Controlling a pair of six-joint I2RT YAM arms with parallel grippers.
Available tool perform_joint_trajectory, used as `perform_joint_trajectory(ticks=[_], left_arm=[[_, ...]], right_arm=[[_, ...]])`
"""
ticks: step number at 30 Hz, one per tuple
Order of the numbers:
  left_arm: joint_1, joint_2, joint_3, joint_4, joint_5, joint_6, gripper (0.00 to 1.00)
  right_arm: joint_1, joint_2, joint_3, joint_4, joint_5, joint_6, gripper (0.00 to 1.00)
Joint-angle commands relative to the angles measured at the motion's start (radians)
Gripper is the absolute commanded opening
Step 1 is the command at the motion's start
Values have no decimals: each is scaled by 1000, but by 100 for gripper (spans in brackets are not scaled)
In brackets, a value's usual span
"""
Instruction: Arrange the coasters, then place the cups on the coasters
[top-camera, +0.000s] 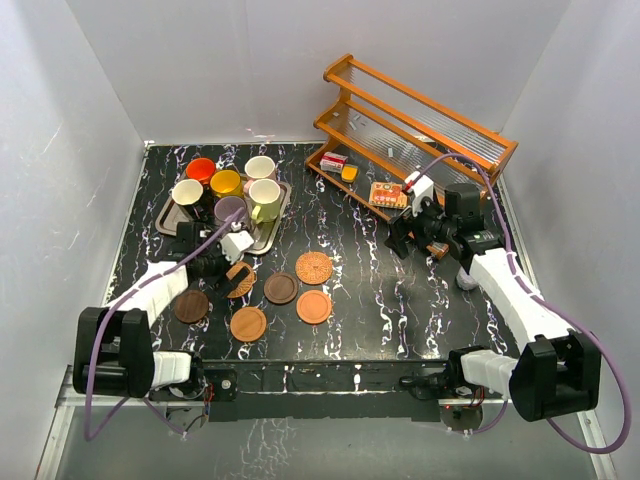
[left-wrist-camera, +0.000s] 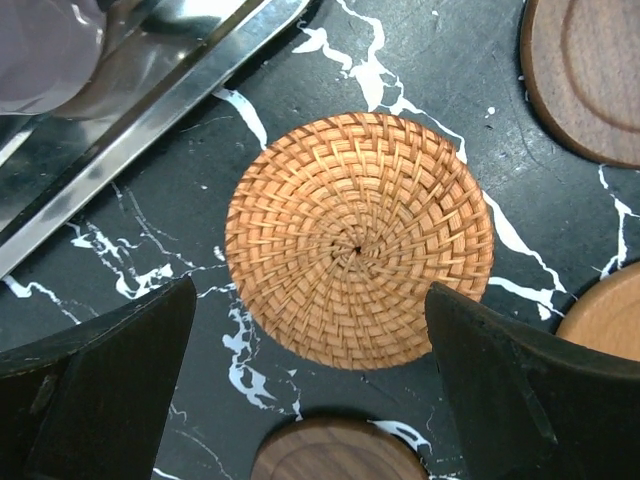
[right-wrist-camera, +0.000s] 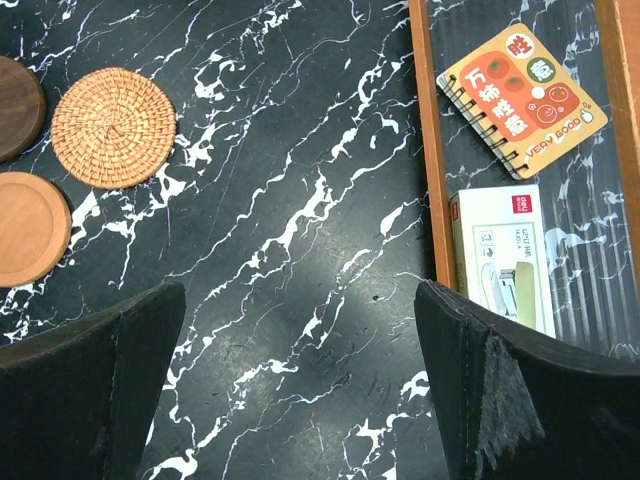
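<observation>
On the far left the six cups (top-camera: 225, 183) stand bunched on the metal tray (top-camera: 166, 218), off the coasters. Just in front of the tray, the left gripper (left-wrist-camera: 310, 335) hangs over a woven coaster (left-wrist-camera: 358, 240) with its jaws spread wide and nothing in them, and five more coasters (top-camera: 281, 288) lie flat around it on the black marbled table (top-camera: 380, 300). Further right, the right gripper (right-wrist-camera: 300, 330) hovers over bare tabletop beside the wooden rack (right-wrist-camera: 432, 150), its jaws also wide apart and empty.
</observation>
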Motion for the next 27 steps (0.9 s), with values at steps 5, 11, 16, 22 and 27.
perform_joint_trajectory(ticks=[5, 11, 16, 22, 27], left_arm=[[-94, 39, -59, 155, -127, 6, 95], [-138, 61, -59, 150, -146, -45, 95], [-161, 60, -43, 102, -144, -93, 95], [-162, 72, -21, 95, -176, -168, 96], [-161, 89, 16, 47, -238, -191, 95]], right_arm=[[-30, 3, -6, 62, -39, -15, 98], [-32, 20, -9, 64, -47, -22, 98], [-32, 30, -10, 64, -49, -26, 98], [-33, 30, -11, 62, -52, -34, 98], [-32, 24, -15, 64, -46, -40, 98]])
